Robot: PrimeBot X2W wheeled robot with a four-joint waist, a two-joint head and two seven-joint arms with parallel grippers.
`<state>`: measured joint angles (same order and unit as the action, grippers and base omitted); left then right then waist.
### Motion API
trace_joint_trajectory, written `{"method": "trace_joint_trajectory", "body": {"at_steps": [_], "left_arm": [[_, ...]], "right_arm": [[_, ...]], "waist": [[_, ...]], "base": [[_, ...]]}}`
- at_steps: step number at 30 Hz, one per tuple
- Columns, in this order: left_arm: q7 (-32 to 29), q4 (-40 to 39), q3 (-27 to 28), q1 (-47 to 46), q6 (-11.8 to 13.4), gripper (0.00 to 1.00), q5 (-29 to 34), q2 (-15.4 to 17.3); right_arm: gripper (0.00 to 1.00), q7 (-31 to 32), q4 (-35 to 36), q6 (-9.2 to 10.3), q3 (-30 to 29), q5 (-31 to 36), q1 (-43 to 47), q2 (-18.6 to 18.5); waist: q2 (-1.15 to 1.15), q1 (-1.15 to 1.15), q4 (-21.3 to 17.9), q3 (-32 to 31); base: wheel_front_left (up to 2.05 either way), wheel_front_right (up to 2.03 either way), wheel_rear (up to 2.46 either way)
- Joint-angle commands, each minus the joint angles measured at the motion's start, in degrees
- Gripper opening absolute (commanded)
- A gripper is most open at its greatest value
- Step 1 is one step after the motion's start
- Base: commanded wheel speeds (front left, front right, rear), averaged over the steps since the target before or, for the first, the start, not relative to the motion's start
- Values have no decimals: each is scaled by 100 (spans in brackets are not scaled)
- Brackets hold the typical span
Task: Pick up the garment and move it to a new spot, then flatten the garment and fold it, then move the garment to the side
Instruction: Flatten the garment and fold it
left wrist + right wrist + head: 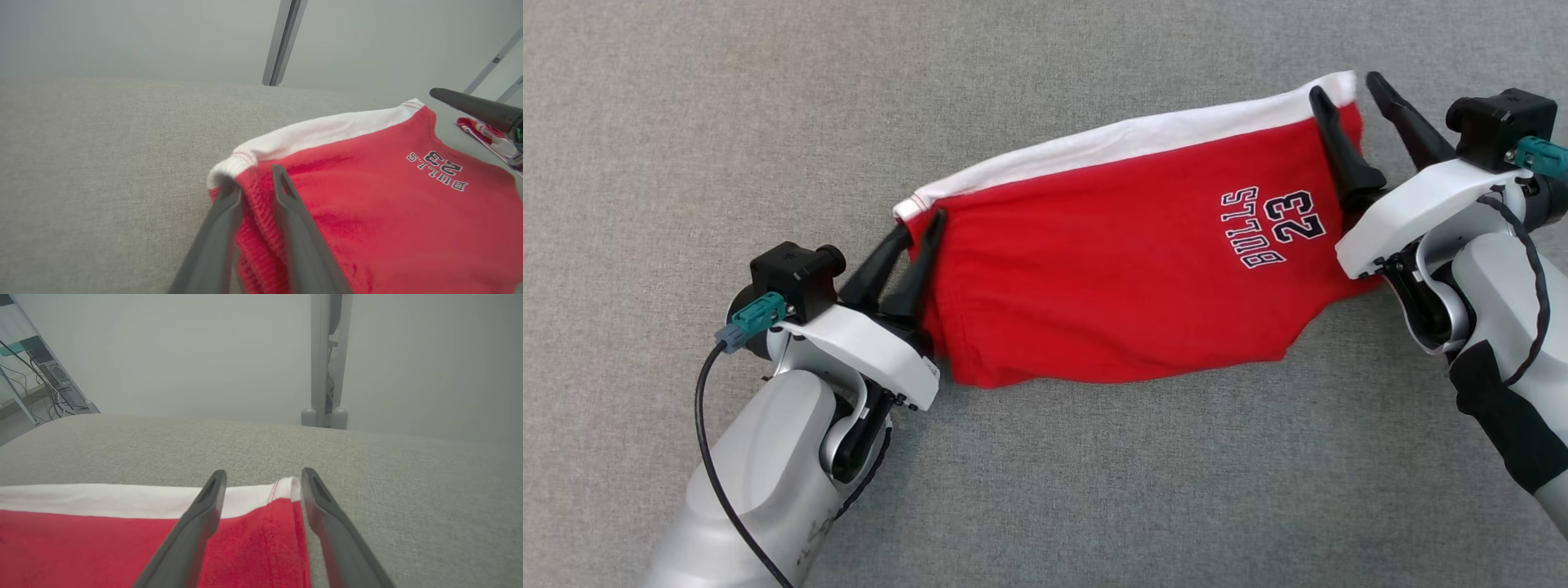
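Note:
A red garment (1111,269) with a white band along its far edge and "BULLS 23" printed on it lies spread on the grey surface; it shows too in the left wrist view (388,212) and the right wrist view (102,539). My left gripper (920,227) is at its left corner, partly open, with bunched red cloth between the fingers (253,179). My right gripper (1347,88) stands open at the right corner (263,475), one finger over the cloth, the other just off its edge. One of its dark fingers (474,108) also shows in the left wrist view.
The grey cloth-covered surface (768,122) stretches all around the garment. Beyond its far edge stand metal posts (284,41) (325,355) against a pale wall. A small red-and-white item (486,134) lies off to the right. Cables and equipment (49,375) sit at the far left.

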<state>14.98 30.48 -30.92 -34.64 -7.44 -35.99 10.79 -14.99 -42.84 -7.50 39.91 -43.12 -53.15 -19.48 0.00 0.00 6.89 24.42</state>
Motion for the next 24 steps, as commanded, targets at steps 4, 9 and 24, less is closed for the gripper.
{"method": "trace_joint_trajectory", "body": {"at_steps": [4,9,24], "left_arm": [[23,98,29,-92,-8,100,-58,39],[23,166,120,102,-8,100,-40,69],[22,-264,513,840,21,100,216,191]], "right_arm": [[100,-30,-134,-1,137,-163,-29,1],[100,-30,-9,-1,102,-239,146,-10],[100,-30,-359,-1,-105,-953,951,53]], "waist": [[0,0,-47,-106],[0,0,-149,-339],[0,0,-185,-922]], "base": [[0,0,0],[0,0,0],[0,0,0]]}}
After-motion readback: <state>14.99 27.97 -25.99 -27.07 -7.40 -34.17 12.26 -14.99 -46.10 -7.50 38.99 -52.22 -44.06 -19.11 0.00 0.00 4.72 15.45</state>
